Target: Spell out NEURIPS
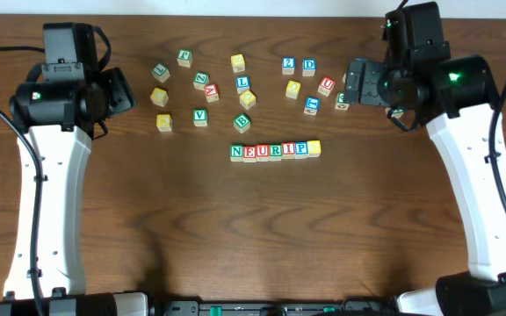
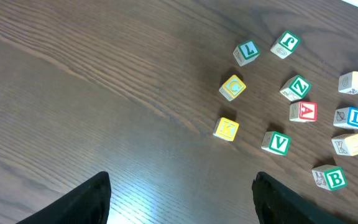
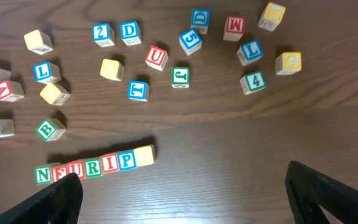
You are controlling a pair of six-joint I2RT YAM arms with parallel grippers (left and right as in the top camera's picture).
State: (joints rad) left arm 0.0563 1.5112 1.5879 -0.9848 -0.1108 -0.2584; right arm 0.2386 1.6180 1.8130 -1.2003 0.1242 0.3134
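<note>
Seven wooden cubes stand in a touching row [image 1: 275, 150] at mid-table, reading N [image 1: 236, 152], E, U, R, I, P [image 1: 301, 149], with a yellow-faced cube [image 1: 314, 147] at the right end. The right wrist view shows the same row [image 3: 95, 165] at lower left; its left end lies next to the tip of one finger. My right gripper [image 3: 182, 199] is open and empty, hovering back right of the row [image 1: 356, 82]. At far left, away from the row, my left gripper [image 1: 117, 90] is also open, with only bare table between its fingers [image 2: 182, 199].
Behind the row lie loose letter and numeral cubes. A left group [image 1: 200, 88] includes K [image 2: 226, 129], V [image 2: 276, 142], A [image 2: 303, 111] and B [image 2: 329, 178]. The right group [image 1: 310, 88] has 2 [image 3: 102, 33], D [image 3: 129, 31], U [image 3: 156, 57] and 4 [image 3: 253, 81].
</note>
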